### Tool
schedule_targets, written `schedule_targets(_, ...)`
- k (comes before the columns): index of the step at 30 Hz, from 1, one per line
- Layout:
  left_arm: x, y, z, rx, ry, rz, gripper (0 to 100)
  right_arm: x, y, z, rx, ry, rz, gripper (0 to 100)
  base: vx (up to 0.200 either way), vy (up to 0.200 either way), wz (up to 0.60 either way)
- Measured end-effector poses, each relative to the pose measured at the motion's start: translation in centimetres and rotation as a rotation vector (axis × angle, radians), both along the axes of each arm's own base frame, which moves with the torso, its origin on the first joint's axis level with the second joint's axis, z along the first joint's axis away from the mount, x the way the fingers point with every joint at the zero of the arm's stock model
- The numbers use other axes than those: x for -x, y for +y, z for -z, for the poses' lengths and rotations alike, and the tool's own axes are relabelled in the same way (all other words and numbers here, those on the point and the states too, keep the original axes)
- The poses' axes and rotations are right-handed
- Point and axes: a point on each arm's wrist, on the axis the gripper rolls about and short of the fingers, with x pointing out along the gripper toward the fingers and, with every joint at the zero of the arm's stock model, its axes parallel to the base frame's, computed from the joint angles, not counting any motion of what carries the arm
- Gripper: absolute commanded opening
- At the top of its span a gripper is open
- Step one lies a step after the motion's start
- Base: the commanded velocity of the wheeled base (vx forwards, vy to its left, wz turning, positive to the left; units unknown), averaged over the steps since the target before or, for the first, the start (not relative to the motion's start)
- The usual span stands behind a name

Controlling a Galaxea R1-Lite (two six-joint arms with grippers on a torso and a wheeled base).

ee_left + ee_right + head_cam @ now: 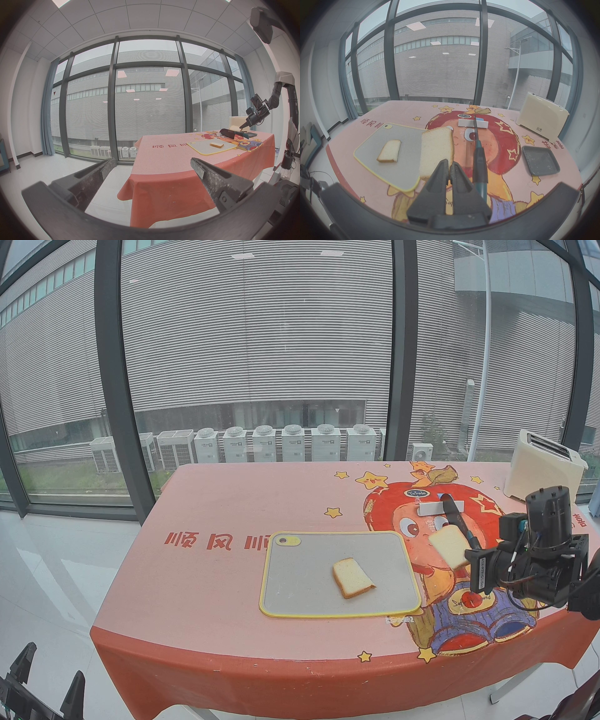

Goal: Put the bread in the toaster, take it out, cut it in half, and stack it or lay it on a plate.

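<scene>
Gripping one cut bread half (436, 147), the right gripper (449, 167) hovers beside the board (300, 577); plating remains; the left gripper (151, 164) gapes.

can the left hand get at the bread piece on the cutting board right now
Probably, after a long reach: the left hand is open, off the table's edge, and nothing covers the bread piece.
</scene>
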Motion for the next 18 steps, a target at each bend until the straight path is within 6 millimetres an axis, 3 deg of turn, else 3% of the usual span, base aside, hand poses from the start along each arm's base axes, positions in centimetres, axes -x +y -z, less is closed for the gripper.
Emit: schedule_targets(18,0.0,0.0,0.0,0.000,0.000,0.001,100,3.7,-0.6,-0.1,0.010,-0.037,-0.025,0,0.000,0.000,0.00)
